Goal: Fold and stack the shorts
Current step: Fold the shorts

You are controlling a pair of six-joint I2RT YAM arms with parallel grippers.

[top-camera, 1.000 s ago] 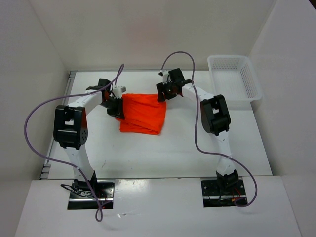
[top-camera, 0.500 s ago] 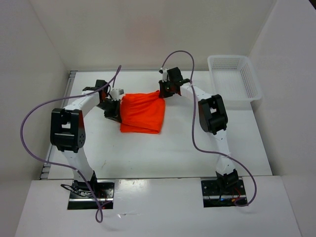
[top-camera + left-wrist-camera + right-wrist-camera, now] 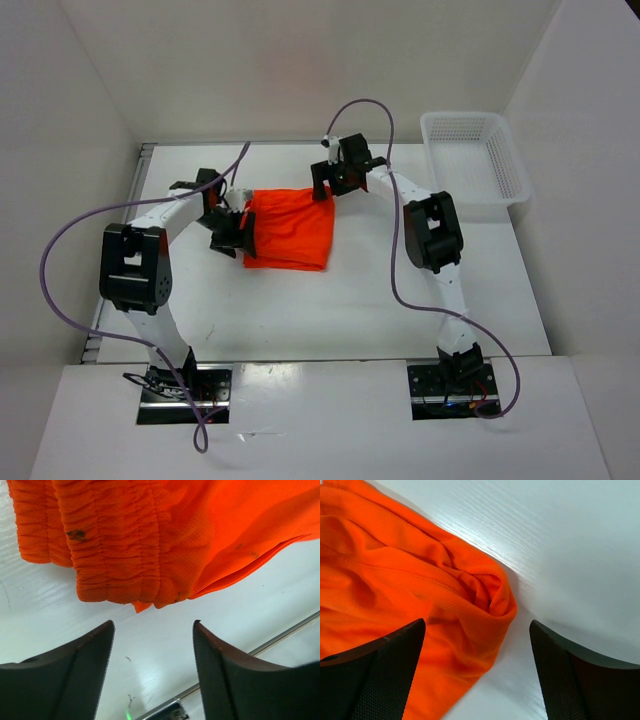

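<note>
Top view: the shorts (image 3: 290, 228) lie flat at mid-table (image 3: 400, 300), folded into a compact rectangle. Folding appears largely done and stacking remains. The left claw (image 3: 233, 227) sits at their left edge and the right claw (image 3: 325, 182) at their far right corner.

Left wrist view: jaws spread, nothing between them, just short of the waistband.

Right wrist view: jaws spread over a bunched corner, pinching nothing.

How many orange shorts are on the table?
1. The orange shorts lie folded on the table, between the left gripper and the right gripper. The folded layers could hide something underneath.
</note>
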